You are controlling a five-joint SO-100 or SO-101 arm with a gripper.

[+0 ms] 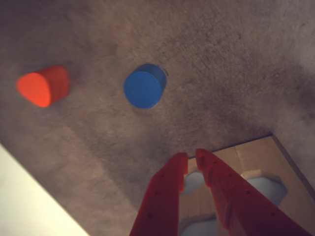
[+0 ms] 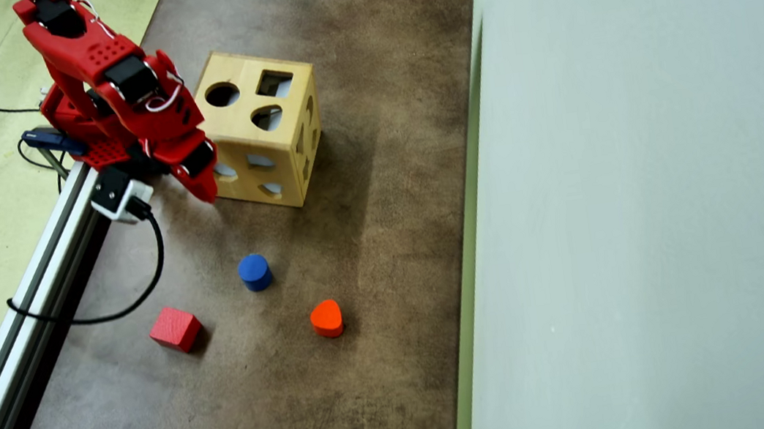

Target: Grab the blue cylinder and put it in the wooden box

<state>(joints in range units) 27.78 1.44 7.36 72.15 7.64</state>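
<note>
The gripper [image 1: 192, 156] is empty: in the wrist view its two red fingers stand nearly together, with only a narrow gap at the tips, and nothing lies between them or touches them. In the overhead view the gripper [image 2: 205, 190] hangs just beside the wooden box [image 2: 266, 135], at that box's lower left corner, and appears clear of the table [image 2: 372, 363]. The task is judged not yet begun in substance; no grasp has been made and every step remains, namely the approach, the opening of the jaws, the grasp, the carry and the drop into the box. The blue cylinder [image 2: 254, 271] stands on one flat end on the table, below the gripper in the overhead view and apart from it. In the wrist view the blue cylinder [image 1: 144, 87] lies ahead of the fingertips. The orange-red rounded-triangle block [image 2: 326, 318] and the red cube [image 2: 176, 329] rest farther out, each apart from the cylinder.
</note>
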